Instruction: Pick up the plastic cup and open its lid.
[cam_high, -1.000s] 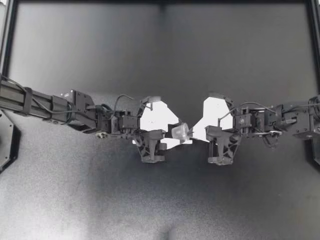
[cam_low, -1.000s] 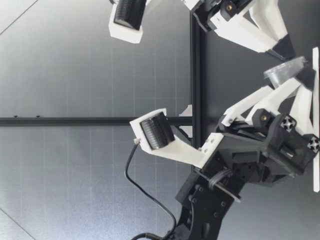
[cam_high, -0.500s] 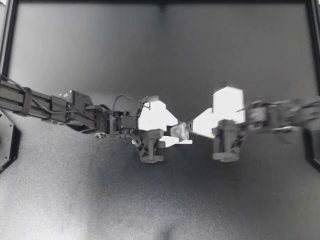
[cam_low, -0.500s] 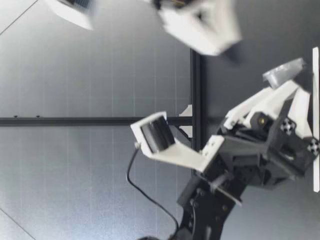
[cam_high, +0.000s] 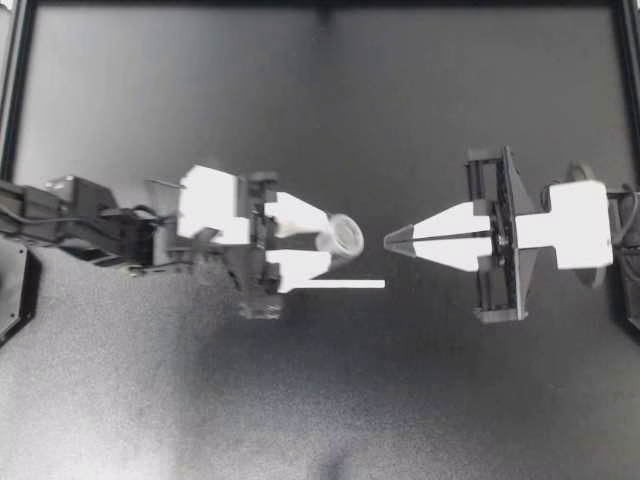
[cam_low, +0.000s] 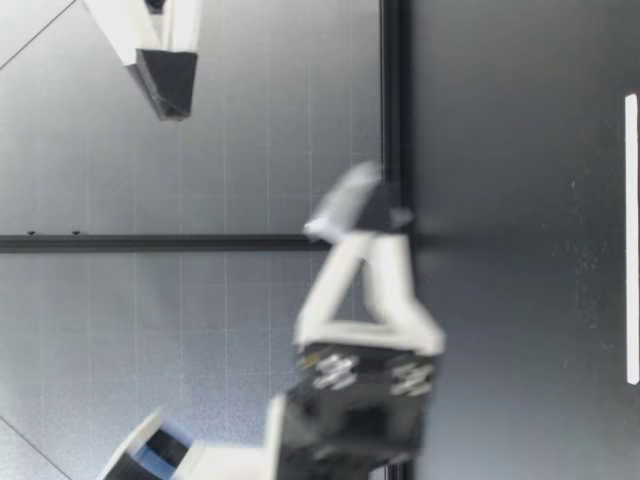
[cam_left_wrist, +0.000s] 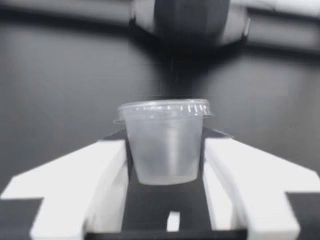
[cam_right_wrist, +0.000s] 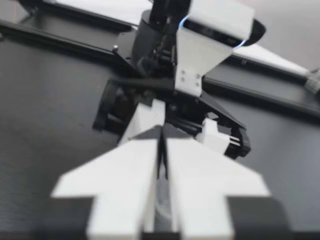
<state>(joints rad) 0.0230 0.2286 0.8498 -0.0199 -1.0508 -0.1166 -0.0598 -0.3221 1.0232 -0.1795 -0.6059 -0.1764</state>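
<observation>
The left gripper (cam_high: 326, 243) has come up off the table (cam_high: 320, 110) and turned at the wrist, carrying the plastic cup (cam_high: 343, 235) with it; half a second ago both grippers were low and crowded together over the cup beside the white strip (cam_high: 340, 284); the cup now hangs clear of the surface, pinched by its side walls between the left fingers (cam_left_wrist: 80, 185). The right gripper (cam_high: 390, 240) has drawn back and risen; its fingers are pressed flat together on nothing, tips pointing toward the cup from nearby, not touching it. The lid (cam_left_wrist: 164, 106) remains seated on the rim; no edge is lifted that I can see. Judgement: the pick-up is accomplished; the opening is outstanding; the right gripper would have to part its fingers and come back to the lid's edge; a thin, smooth cup of this sort may slip or buckle in the left grip if the lid is pulled hard.
</observation>
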